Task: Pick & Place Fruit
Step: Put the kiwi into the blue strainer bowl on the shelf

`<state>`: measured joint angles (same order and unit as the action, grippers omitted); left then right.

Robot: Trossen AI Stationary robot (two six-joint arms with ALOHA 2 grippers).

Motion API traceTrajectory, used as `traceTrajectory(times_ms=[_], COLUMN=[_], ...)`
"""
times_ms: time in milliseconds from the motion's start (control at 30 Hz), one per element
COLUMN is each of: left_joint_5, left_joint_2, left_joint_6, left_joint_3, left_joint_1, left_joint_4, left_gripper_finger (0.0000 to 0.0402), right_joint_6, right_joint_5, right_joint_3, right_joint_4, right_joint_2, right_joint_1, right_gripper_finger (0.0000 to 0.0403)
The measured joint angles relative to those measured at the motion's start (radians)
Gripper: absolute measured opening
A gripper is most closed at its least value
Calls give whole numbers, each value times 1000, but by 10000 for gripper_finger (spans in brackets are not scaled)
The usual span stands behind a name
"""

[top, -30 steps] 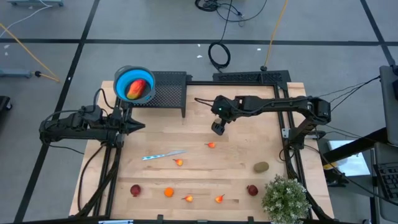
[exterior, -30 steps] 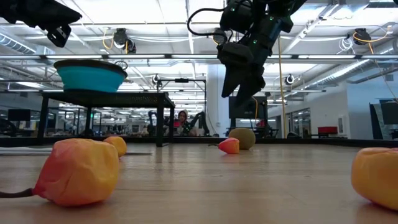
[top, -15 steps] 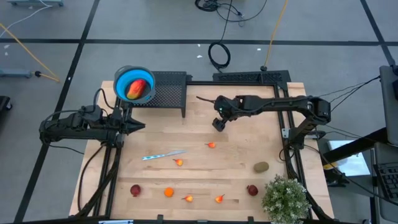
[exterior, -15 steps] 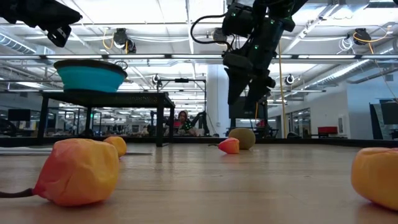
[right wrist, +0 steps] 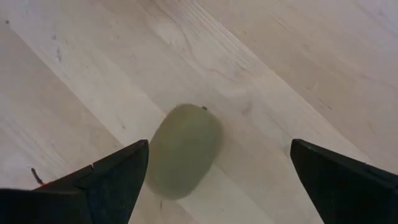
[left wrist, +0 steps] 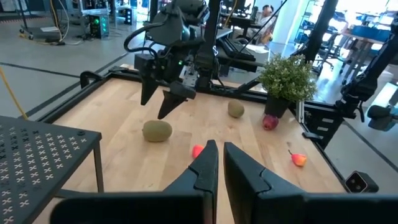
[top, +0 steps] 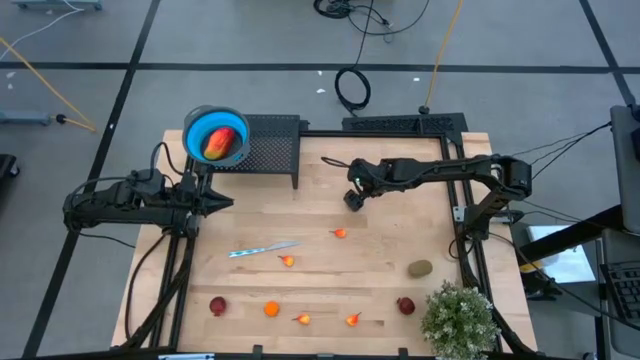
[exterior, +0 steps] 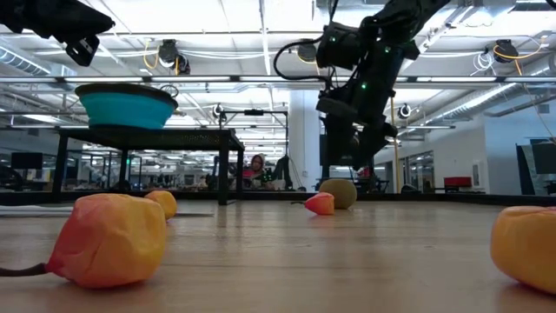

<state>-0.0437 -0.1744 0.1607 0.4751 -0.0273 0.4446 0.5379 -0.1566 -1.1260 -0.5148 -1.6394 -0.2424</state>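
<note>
A brown kiwi (right wrist: 183, 158) lies on the wooden table (top: 400, 240), hidden under my right arm in the high view. My right gripper (right wrist: 217, 180) hangs open above it (left wrist: 157, 130), slanting down, one finger on either side and touching nothing. More fruit lies nearer the front: small orange pieces (top: 340, 233) (top: 288, 261), dark red ones (top: 217, 305) (top: 405, 305) and a second kiwi (top: 420, 267). An orange-red fruit (top: 222, 142) sits in the blue bowl (top: 198, 130). My left gripper (top: 225, 203) waits shut at the table's left edge.
A silver knife (top: 262, 249) lies left of centre. A black perforated stand (top: 272, 140) stands at the far left beside the bowl. A potted plant (top: 458, 320) stands at the near right corner. A black frame (top: 462, 240) runs along the right edge.
My right gripper has come down a little toward the kiwi and rolled about its own line, its fingers staying wide apart. Nothing on the table has moved.
</note>
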Motion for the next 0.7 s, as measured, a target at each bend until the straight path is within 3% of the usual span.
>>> traceTrajectory(times_ms=[700], left_joint_5=[1], left_joint_2=[0], left_joint_6=[8], left_joint_3=[0], left_joint_1=[0], left_joint_4=[-1], left_gripper_finger=[24], right_joint_6=[0], right_joint_5=[4], right_joint_3=[176], right_joint_4=[299], right_joint_2=[-2], right_joint_1=[2], right_gripper_finger=[387])
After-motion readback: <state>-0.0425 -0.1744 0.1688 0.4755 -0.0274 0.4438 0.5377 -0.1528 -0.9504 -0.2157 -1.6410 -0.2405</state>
